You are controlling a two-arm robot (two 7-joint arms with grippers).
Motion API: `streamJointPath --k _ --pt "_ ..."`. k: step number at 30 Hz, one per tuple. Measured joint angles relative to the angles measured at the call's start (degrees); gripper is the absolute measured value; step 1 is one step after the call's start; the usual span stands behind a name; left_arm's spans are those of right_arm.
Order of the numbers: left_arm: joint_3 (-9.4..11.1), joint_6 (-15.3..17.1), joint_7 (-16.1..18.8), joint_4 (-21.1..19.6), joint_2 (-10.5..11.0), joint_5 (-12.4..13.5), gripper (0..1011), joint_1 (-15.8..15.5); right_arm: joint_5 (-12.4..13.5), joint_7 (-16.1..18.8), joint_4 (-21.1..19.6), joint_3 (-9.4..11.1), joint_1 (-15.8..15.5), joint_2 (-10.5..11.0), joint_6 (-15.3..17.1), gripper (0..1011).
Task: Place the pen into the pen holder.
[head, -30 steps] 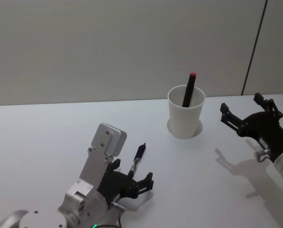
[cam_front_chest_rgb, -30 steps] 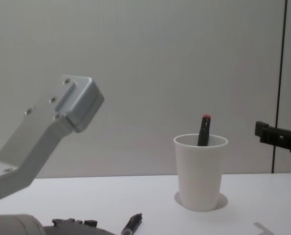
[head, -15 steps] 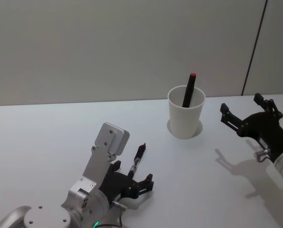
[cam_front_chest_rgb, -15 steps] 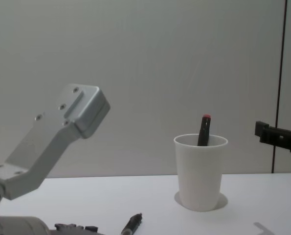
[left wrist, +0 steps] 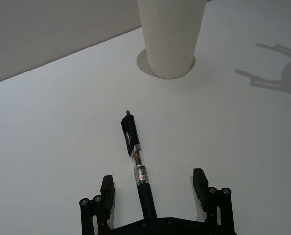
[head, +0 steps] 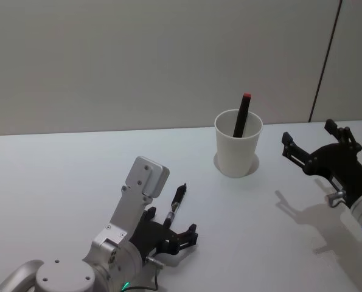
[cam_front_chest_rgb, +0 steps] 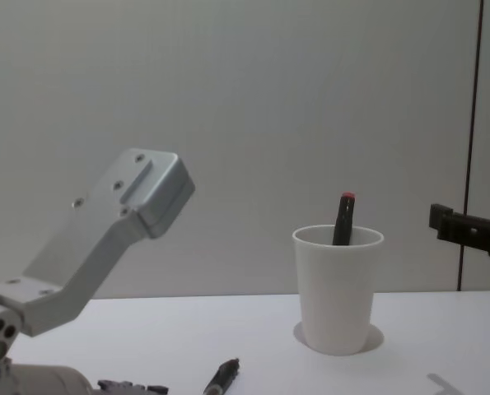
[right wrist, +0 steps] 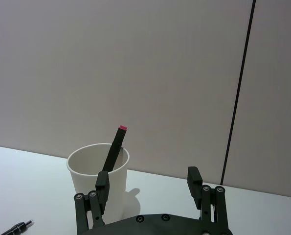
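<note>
here, the black, clear-barrelled pen [left wrist: 135, 156] lies between the spread fingers of the left gripper [left wrist: 153, 179]; a second, red-tipped pen [head: 242, 115] leans in the single paper cup [head: 238, 152]; right gripper [right wrist: 148, 176] gapes too.

place: bare test room, lab-like | desk [head: 59, 170]: plain white, smooth | wall [head: 138, 61]: flat grey panels beyond the left hand [left wrist: 153, 175] | seam [head: 324, 61]: one dark upright joint beyond the right hand [head: 308, 132] | light: even, indoor, soft shadows on desk
</note>
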Motion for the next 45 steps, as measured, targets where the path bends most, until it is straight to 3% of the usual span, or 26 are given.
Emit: streamJointPath --k 17,20,26,35,45 --pt "-0.35 1.28 0.54 0.39 -1.00 -0.02 1001 0.03 0.00 0.00 0.00 0.00 0.00 0.00 0.00 1001" --pt "-0.38 1.37 0.61 0.40 -1.08 -0.04 963 0.04 0.00 0.00 0.00 0.00 0.00 0.00 0.00 1001" --pt "-0.42 1.45 0.70 0.41 -1.18 -0.07 836 0.06 0.00 0.00 0.00 0.00 0.00 0.00 0.00 1001" --pt "-0.48 1.51 0.77 0.44 -1.26 -0.12 526 0.11 0.00 0.00 0.00 0.00 0.00 0.00 0.00 1001" --pt "-0.47 1.63 0.82 0.48 -1.31 -0.12 254 0.12 0.00 0.00 0.00 0.00 0.00 0.00 0.00 1001"
